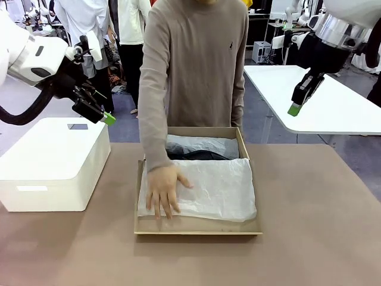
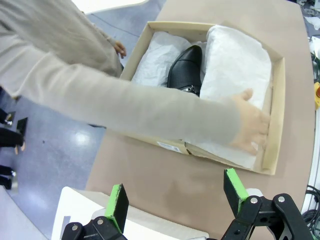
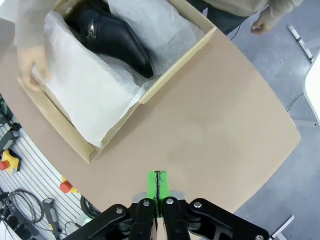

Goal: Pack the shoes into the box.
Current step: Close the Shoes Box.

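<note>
The brown cardboard box (image 1: 250,173) lies mid-table, lined with white tissue paper (image 1: 211,185). A glossy black shoe (image 2: 186,70) lies in its far half, partly under the tissue; the same shoe (image 3: 112,37) has a small buckle. The person's hand (image 1: 164,190) presses flat on the tissue at the box's near left. My left gripper (image 1: 106,117) hangs open, high above the white box, with nothing between its green pads (image 2: 118,205). My right gripper (image 1: 294,109) is raised at the far right, shut and empty; its pads (image 3: 158,185) meet.
A large white box (image 1: 53,164) stands at the table's left under my left arm. The person stands at the far edge, one arm reaching over the cardboard box. A white table (image 1: 333,101) stands behind on the right. Bare tabletop lies right of the box.
</note>
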